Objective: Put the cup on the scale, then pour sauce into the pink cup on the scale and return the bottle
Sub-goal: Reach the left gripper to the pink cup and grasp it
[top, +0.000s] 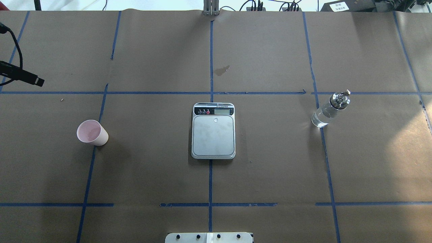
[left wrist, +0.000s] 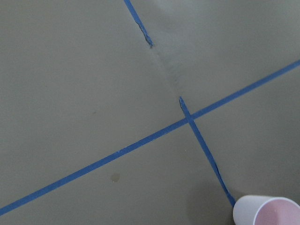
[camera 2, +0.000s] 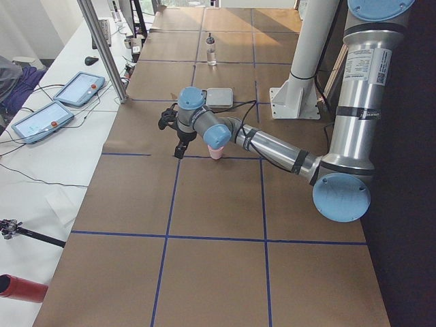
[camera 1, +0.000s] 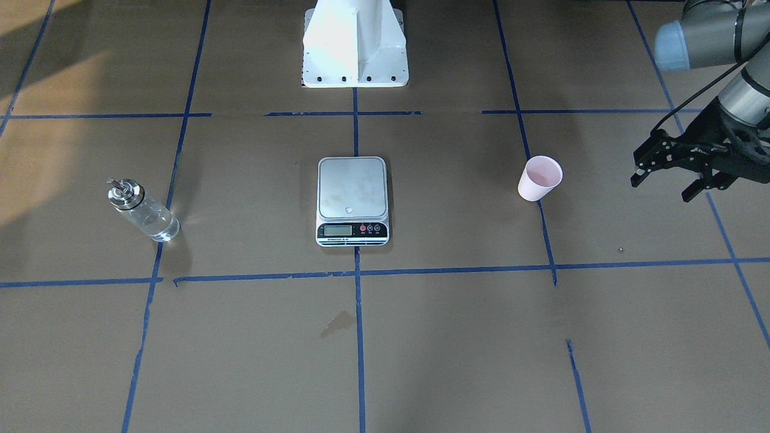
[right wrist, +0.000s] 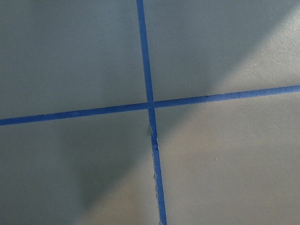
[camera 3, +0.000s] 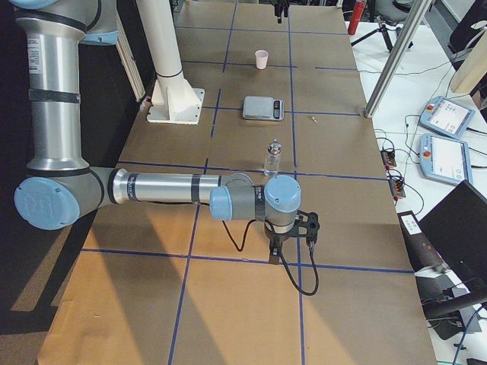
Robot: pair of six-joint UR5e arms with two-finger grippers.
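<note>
The pink cup point(camera 1: 539, 178) stands on the brown table point(camera 1: 457, 337), with its open end up. It is on the robot's left side and sits right on a blue tape line point(camera 1: 546, 240). It is well apart from the scale point(camera 1: 352, 200).

The scale lies flat in the middle of the table, between the cup and the bottle point(camera 1: 143, 210). Its shiny silver top faces up. Its little screen and its buttons are on the side away from the robot.

The bottle stands up straight on the robot's right side, well apart from the scale. It has a silver cap with a small spout on top. The sauce point(camera 1: 159, 225) inside it is clear like water and fills the lower part of the bottle.

The left gripper point(camera 1: 662, 186) hangs in the air near the cup, on the side away from the scale. Its two black fingers point(camera 1: 637, 177) are spread apart, with nothing between them. It does not touch the cup. The left wrist camera looks down at the table and sees the cup in its bottom corner.

The right gripper point(camera 3: 285, 237) is far out on the robot's right side, past the bottle. It points down at the table. Only one side camera shows it, and its fingers are apart. Its wrist camera sees only brown table where two tape lines cross.

A small dark spot point(camera 1: 338, 323) marks the table past the scale.
</note>
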